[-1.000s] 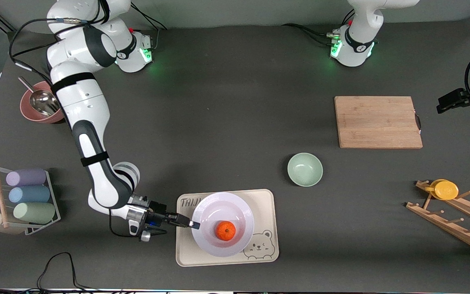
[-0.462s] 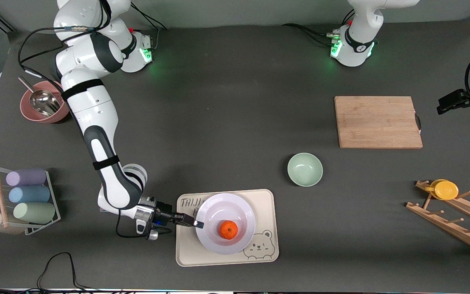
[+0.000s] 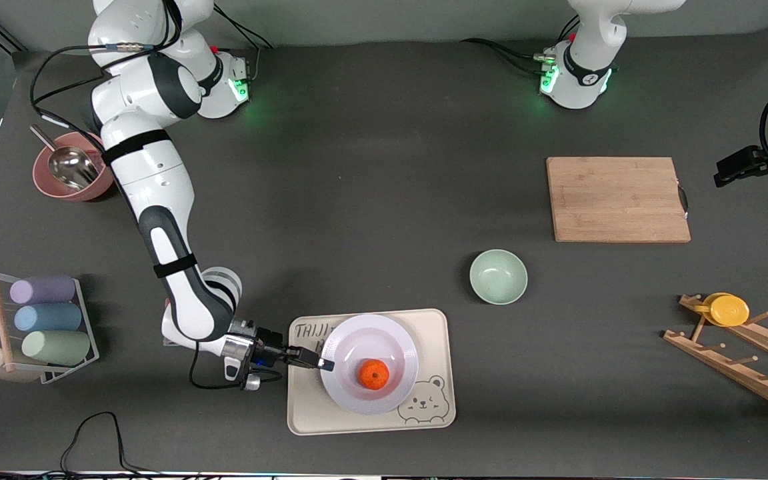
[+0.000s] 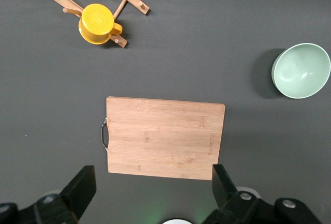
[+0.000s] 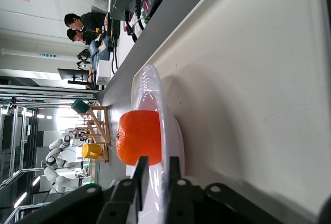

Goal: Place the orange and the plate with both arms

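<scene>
One orange (image 3: 373,375) sat in one plate (image 3: 391,343) on the cream tray (image 3: 435,331). The right gripper (image 3: 321,365) pinched the plate's rim, fingers closed on it. One green bowl (image 3: 498,277) lay farther off on dark table (image 3: 371,200). The left gripper (image 4: 152,195) waited open above one cutting board (image 3: 617,199).

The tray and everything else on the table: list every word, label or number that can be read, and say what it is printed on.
"TAIJI", as far as it reads: on the cream bear-print tray, at its corner toward the right arm's end; the plate hides the rest.
Cutting board: a faint line of print near one short edge, too small to read.
Orange sign on the room's wall in the right wrist view: unreadable.
Nothing else legible.
</scene>
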Action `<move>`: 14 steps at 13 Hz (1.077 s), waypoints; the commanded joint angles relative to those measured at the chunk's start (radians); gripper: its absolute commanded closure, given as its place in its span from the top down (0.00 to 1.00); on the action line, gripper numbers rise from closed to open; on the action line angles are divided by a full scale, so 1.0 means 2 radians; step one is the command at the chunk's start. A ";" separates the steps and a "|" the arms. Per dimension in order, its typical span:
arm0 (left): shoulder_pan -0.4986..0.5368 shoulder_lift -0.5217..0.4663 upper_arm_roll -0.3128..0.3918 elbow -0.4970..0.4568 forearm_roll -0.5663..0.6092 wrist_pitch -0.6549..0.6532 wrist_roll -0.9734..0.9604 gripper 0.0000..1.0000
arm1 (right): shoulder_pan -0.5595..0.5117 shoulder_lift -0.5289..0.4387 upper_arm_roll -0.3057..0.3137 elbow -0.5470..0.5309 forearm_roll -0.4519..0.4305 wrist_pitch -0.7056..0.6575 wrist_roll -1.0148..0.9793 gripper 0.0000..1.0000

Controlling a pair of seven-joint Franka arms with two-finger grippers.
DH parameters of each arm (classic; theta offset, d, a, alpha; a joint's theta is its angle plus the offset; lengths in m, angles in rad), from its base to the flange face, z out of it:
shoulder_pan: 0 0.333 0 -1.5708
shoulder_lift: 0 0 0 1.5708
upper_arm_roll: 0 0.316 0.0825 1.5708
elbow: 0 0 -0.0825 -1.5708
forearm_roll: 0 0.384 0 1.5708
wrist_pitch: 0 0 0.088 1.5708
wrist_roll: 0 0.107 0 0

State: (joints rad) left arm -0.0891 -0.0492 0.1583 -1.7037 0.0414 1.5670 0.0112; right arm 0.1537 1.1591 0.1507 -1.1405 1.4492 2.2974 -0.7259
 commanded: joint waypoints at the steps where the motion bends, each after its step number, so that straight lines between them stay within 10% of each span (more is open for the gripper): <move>1: -0.006 -0.008 0.005 -0.005 -0.004 0.006 0.007 1.00 | 0.005 -0.003 -0.022 -0.007 -0.010 0.002 0.002 0.35; 8: -0.008 -0.007 0.004 -0.008 -0.002 0.016 0.007 1.00 | 0.006 -0.051 -0.044 -0.052 -0.061 0.001 0.051 0.36; 14: -0.005 -0.008 0.004 -0.012 -0.003 0.026 0.004 1.00 | 0.000 -0.161 -0.052 -0.125 -0.239 -0.022 0.216 0.41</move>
State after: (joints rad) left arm -0.0908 -0.0491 0.1571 -1.7082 0.0414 1.6030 0.0116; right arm 0.1561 0.9736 0.0599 -1.2565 1.0758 2.2808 -0.3845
